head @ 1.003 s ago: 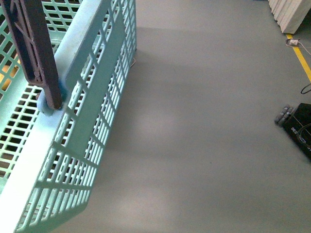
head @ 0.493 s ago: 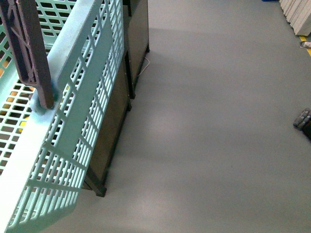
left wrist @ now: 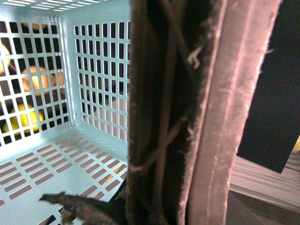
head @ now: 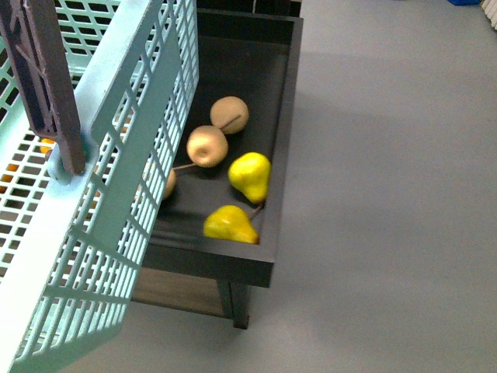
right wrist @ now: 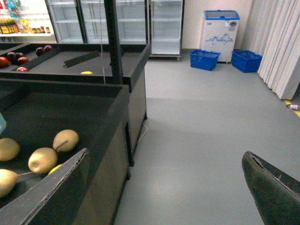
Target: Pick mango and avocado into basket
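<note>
Plainly, my right pincer (right wrist: 161, 190) gaped wide; my left pincer was closed around the basket handle. The light teal slotted plastic basket (head: 112, 116) hung at nine o'clock, with the rounded bright-yellow mango (head: 249, 176), I judged, at its three o'clock. Best was moving further left, over the black tray (head: 285, 140).

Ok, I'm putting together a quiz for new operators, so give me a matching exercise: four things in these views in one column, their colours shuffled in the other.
Things:
1. basket
2. basket handle
3. fruit bin
4. floor

Colours:
a. grey
b. light teal
c. black
d. brown

Pairs: 1-b, 2-d, 3-c, 4-a
</note>
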